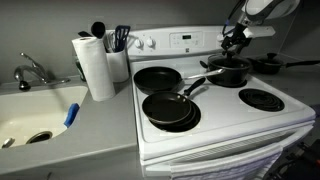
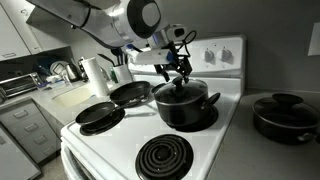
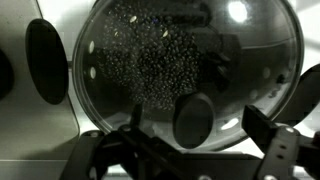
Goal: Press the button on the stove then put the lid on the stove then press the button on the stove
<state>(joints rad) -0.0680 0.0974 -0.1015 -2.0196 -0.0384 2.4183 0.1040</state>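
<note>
Fingers (image 3: 268, 135) spread wide above the lid (image 3: 150, 60), which lies flat on a pot (image 2: 190, 112), knob up.

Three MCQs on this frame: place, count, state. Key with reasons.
1. The gripper is: A over the sink; B above the pot with the lid; C over the paper towels.
2. Frying pans on the stove: A one; B two; C four.
3. Gripper jaws: A open; B shut, empty; C shut on a pan handle.
Key: 1 B, both exterior views show it over the pot. 2 B, two black pans sit on burners. 3 A, the wrist view shows the jaws apart either side of the lid's knob.
</note>
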